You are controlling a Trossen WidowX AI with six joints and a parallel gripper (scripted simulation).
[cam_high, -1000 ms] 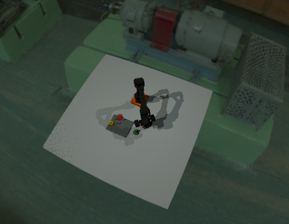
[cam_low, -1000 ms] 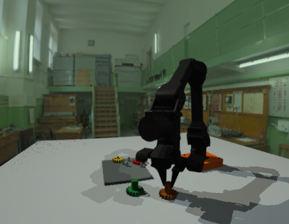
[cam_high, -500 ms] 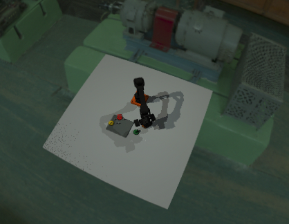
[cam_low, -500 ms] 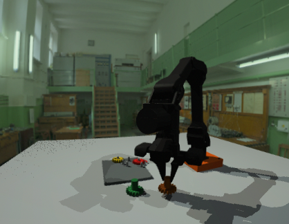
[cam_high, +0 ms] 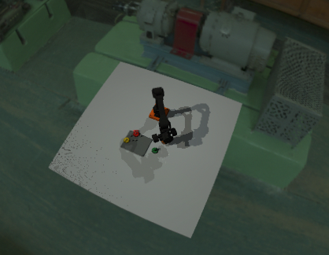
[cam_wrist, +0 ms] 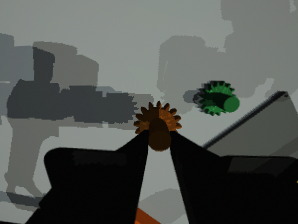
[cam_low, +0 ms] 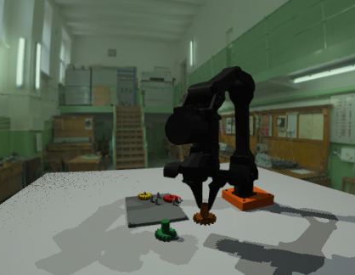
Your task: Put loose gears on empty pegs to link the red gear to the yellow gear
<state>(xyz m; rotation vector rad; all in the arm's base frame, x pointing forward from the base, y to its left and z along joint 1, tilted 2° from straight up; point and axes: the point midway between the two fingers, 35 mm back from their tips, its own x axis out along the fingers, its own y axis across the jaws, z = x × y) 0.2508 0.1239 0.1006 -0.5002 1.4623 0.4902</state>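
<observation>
My gripper (cam_low: 205, 208) (cam_wrist: 159, 134) is shut on the upright stem of the orange gear (cam_low: 205, 219) (cam_wrist: 171, 120) and holds it a little above the table, to the right of the board in the exterior view. A green gear (cam_high: 155, 150) (cam_low: 166, 233) (cam_wrist: 217, 100) with a stem stands on the table close to the grey board (cam_high: 140, 148) (cam_low: 153, 215) (cam_wrist: 262, 131). The red gear (cam_high: 136, 133) (cam_low: 170, 198) and the yellow gear (cam_high: 126, 140) (cam_low: 144, 196) sit on the board. Short bare pegs (cam_low: 155, 198) stand between and near them. The yellow gear's stripe is too small to see.
The arm's orange base (cam_high: 153, 116) (cam_low: 249, 200) (cam_wrist: 146, 217) stands behind the gripper, to the right in the exterior view. The white table (cam_high: 183, 189) (cam_low: 100, 180) carries broad shadows of the arm. The green gear is the nearest object to the held gear.
</observation>
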